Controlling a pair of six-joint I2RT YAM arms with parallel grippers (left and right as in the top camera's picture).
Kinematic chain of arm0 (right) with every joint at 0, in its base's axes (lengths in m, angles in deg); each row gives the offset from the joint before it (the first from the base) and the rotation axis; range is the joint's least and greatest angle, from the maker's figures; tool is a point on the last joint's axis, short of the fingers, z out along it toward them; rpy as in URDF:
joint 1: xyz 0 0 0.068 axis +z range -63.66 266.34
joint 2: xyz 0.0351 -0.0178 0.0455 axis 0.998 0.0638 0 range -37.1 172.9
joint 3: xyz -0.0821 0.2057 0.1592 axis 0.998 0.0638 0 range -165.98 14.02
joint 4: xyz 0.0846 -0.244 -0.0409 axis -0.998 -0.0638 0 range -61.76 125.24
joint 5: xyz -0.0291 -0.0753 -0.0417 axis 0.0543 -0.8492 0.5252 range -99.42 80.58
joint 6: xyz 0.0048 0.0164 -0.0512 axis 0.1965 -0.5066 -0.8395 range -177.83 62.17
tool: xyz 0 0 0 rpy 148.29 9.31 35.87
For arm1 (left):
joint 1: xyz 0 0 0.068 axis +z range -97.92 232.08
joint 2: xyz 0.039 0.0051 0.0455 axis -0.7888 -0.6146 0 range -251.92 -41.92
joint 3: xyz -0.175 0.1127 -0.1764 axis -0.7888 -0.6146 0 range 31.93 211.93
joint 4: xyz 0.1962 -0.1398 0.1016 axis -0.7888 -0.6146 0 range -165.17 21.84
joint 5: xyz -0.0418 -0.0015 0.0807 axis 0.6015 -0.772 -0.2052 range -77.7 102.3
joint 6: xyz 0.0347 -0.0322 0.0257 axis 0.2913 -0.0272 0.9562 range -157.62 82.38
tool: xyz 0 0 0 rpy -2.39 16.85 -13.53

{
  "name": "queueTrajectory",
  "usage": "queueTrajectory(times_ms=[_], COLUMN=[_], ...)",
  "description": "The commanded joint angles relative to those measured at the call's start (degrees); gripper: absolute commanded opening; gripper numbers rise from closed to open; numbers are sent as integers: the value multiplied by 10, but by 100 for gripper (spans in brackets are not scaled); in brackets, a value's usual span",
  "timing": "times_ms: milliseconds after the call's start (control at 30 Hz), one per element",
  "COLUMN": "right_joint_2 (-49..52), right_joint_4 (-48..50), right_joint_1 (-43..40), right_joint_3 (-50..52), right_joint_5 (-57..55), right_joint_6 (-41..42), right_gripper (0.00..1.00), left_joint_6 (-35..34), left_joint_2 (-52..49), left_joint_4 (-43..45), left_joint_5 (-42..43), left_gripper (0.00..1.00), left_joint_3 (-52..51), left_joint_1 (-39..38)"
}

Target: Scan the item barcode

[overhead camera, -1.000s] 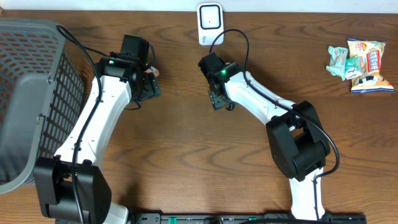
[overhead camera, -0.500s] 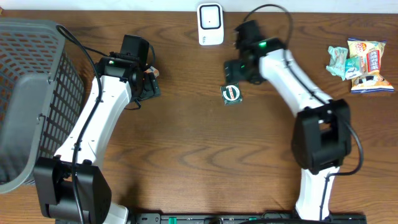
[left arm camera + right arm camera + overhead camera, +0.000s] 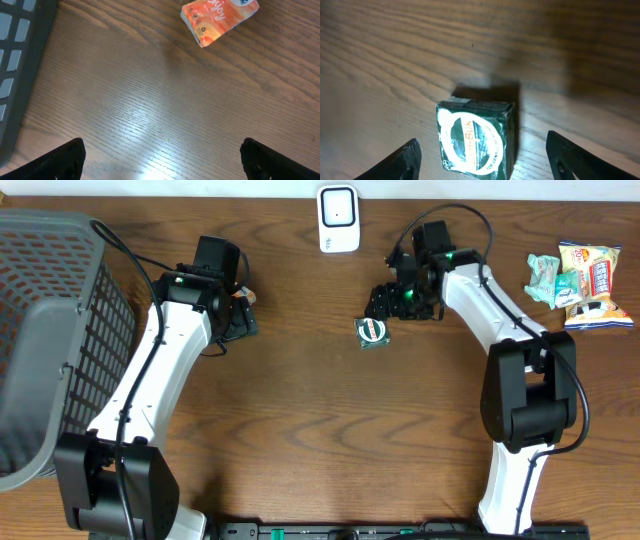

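Observation:
The item is a small dark green box [image 3: 372, 331] with a round white label, lying flat on the wooden table below the white barcode scanner [image 3: 338, 218]. In the right wrist view the green box [image 3: 475, 137] lies between my spread fingertips [image 3: 405, 160] with a gap on each side. My right gripper [image 3: 385, 305] hovers open just above and to the right of the box. My left gripper [image 3: 238, 320] is open over bare wood, holding nothing. An orange packet [image 3: 220, 17] lies ahead of the left gripper [image 3: 162, 165].
A grey mesh basket [image 3: 50, 330] fills the left side, its edge [image 3: 20, 75] close to the left gripper. Snack packets [image 3: 580, 280] lie at the far right. Cables loop over both arms.
The right gripper rose a little and shifted slightly toward the far side, staying near the green box. The box still lies on the table. The left arm has not moved.

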Motion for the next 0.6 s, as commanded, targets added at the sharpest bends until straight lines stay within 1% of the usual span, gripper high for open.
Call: queueTrajectory(times_ms=[0, 33, 100, 300, 367, 433, 467, 567], right_joint_2=[5, 5, 5, 5, 5, 5, 5, 5], right_joint_4=[6, 6, 6, 9, 14, 18, 20, 24], right_joint_1=[9, 10, 15, 32, 34, 35, 35, 34], right_joint_3=[7, 7, 7, 10, 10, 10, 10, 10], right_joint_5=[26, 24, 14, -39, -56, -77, -85, -96], right_joint_6=[7, 8, 8, 8, 21, 52, 65, 85], right_gripper=[73, 73, 78, 80, 81, 79, 76, 70], left_joint_6=[3, 3, 3, 3, 3, 3, 3, 3], left_joint_2=[-3, -3, -3, -3, -3, -3, -3, -3], left_joint_4=[-2, -2, -2, -2, -2, -2, -2, -2], left_joint_5=[-12, -12, -12, -12, -12, -12, -12, -12], left_gripper=[98, 98, 98, 98, 98, 98, 98, 98], left_joint_3=[-5, -5, -5, -5, -5, -5, -5, -5], left_joint_1=[1, 1, 1, 1, 1, 1, 1, 1])
